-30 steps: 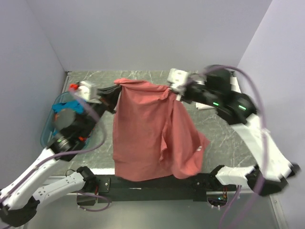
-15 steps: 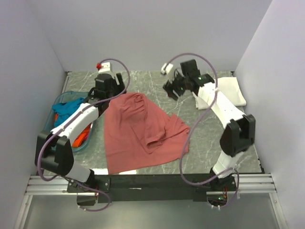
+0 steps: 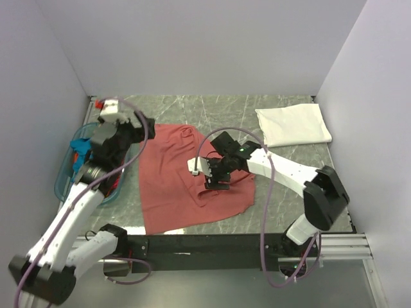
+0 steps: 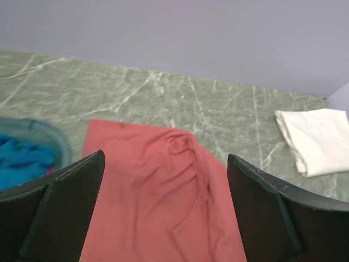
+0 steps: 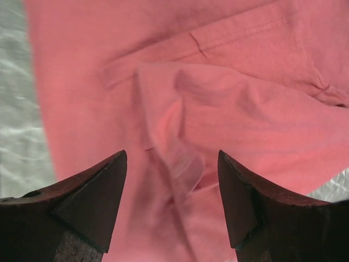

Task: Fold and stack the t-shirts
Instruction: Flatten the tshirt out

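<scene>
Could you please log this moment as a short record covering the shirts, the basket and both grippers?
red shirt: spread unfolded on the table, bunched on its right side
white shirt: folded, far right corner
basket: left edge, teal cloth inside
left gripper: open, empty, hovering by the red shirt's far left corner
right gripper: open, empty, over the bunched fold

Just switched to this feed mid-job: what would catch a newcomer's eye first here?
The dusty-red t-shirt sprawled rumpled across the middle of the table stands out first, with the right end effector open just above a bunched fold near its right side. Next, the white t-shirt lies folded in the far right corner, and the blue basket at the left edge holds teal cloth, near the open left end effector.
</scene>
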### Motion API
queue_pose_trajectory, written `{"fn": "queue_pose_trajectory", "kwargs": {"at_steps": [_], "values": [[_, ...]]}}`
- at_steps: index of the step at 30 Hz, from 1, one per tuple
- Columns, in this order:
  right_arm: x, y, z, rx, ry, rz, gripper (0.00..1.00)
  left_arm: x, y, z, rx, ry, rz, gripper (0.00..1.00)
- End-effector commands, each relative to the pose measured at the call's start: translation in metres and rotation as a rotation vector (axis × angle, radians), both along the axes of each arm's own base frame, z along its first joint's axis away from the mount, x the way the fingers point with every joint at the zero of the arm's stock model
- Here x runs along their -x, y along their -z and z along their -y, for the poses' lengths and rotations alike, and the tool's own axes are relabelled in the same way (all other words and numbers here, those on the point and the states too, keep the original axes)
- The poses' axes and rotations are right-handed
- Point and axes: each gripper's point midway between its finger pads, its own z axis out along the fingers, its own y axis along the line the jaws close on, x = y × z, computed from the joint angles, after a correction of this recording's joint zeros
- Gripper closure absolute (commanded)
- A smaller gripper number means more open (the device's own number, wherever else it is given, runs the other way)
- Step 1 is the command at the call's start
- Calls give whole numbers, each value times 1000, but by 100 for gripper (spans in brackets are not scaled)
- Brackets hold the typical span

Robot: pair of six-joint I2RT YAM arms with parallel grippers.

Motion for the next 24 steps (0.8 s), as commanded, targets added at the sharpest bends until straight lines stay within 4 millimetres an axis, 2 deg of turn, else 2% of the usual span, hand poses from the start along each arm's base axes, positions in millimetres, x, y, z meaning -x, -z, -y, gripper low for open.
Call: {"fn": "queue_pose_trajectory", "kwargs": {"at_steps": [1,4,6,7,9,11,12,13,14,16,17,19,20,23,24], "values": [[-23,11,-19,12,-47,120,27,35,16,-25,-65,-51,-10,0],[-19,23,-31,51,-78,122,29,57,32,-29,-64,-30,-10,1],[-16,26,-38,65,-93,118,34,65,38,-29,-46,-21,-14,0],[-13,35,-37,98,-99,92,40,71,45,-30,-45,-19,-28,0],[-11,38,-39,119,-99,80,49,76,50,-32,-35,-27,-38,1],[-9,41,-39,130,-89,64,66,80,53,-36,-33,-37,-36,0],[-13,36,-40,122,-60,75,76,81,54,-37,-35,-39,-34,1],[-24,27,-39,104,-7,98,96,84,54,-38,-33,-42,-27,1],[-40,16,-41,67,80,118,100,84,54,-38,-32,-40,-21,0],[-77,-17,-35,-4,226,177,100,85,52,-38,-30,-40,-15,1],[-115,-41,-20,-71,376,198,100,85,52,-38,-30,-39,-15,0],[-156,-65,8,-123,545,235,100,84,52,-36,-26,-32,-17,1],[-186,-82,35,-170,670,260,100,84,53,-35,-25,-29,-19,0],[-218,-96,68,-211,823,267,100,84,54,-30,-20,0,-21,1],[-229,-90,84,-201,869,252,100,83,55,-28,-16,7,-22,1]]}}
